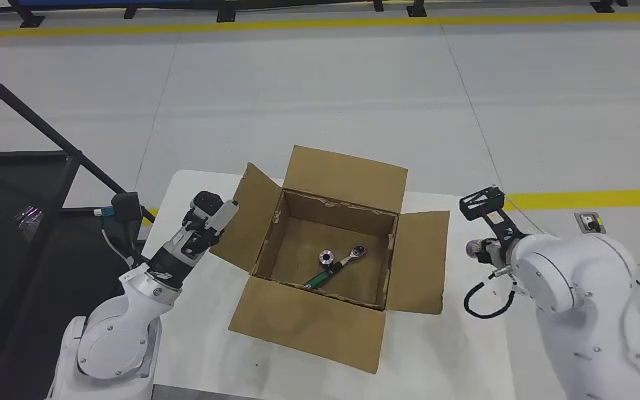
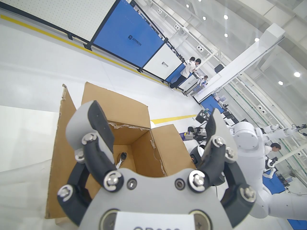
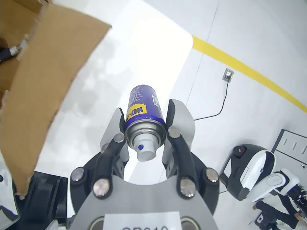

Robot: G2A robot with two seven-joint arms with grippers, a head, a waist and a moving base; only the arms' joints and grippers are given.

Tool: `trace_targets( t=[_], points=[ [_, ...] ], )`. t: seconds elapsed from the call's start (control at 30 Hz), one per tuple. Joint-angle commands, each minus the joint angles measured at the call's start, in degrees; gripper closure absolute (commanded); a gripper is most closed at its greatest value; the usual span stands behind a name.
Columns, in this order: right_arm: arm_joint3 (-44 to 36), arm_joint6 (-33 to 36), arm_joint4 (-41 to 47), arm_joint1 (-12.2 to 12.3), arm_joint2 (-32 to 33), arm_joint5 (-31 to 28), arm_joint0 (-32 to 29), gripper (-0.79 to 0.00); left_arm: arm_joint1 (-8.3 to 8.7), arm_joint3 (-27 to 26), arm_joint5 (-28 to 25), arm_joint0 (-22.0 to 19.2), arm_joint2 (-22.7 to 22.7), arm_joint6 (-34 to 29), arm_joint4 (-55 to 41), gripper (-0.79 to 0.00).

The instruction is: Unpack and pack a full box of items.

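Note:
An open cardboard box (image 1: 325, 240) stands mid-table with all its flaps folded out. A ratchet wrench (image 1: 336, 265) with a green-and-black handle lies on its floor; its head (image 2: 122, 156) and its handle end (image 3: 10, 51) also show past the flaps. My right gripper (image 3: 145, 106) is shut on a tilted blue-and-yellow spray can (image 3: 143, 111), just beyond the box's right flap (image 3: 52, 60) over the table's right end. In the top view that gripper (image 1: 484, 204) covers most of the can. My left gripper (image 2: 154, 108) hangs open with nothing in it by the left flap (image 1: 235, 225).
The white table (image 1: 195, 300) ends close behind the spray can, with a rounded corner (image 3: 189, 39). A black frame (image 1: 45, 135) stands off the table's left side. A cable (image 3: 215, 111) runs across the floor to a socket.

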Motion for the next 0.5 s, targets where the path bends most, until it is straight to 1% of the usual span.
trace_targets(
  t=[0.0, 0.07, 0.17, 0.47],
  points=[
    [5.52, 0.00, 0.99, 0.22, -1.24, -0.33, 0.68, 0.000, 0.00, 0.00, 0.00, 0.00, 0.00, 0.00, 0.00, -0.785],
    [9.79, 0.00, 1.74, 0.36, -2.17, -0.05, 1.54, 0.000, 0.00, 0.00, 0.00, 0.00, 0.00, 0.00, 0.00, -0.785],
    [13.88, 0.00, 3.34, 0.51, -2.85, 0.59, 2.67, 0.000, 0.00, 0.00, 0.00, 0.00, 0.00, 0.00, 0.00, -0.785],
    [18.16, -0.02, 5.05, 0.85, -3.83, 1.60, 3.19, 0.000, 0.00, 0.00, 0.00, 0.00, 0.00, 0.00, 0.00, -0.785]
  ],
)
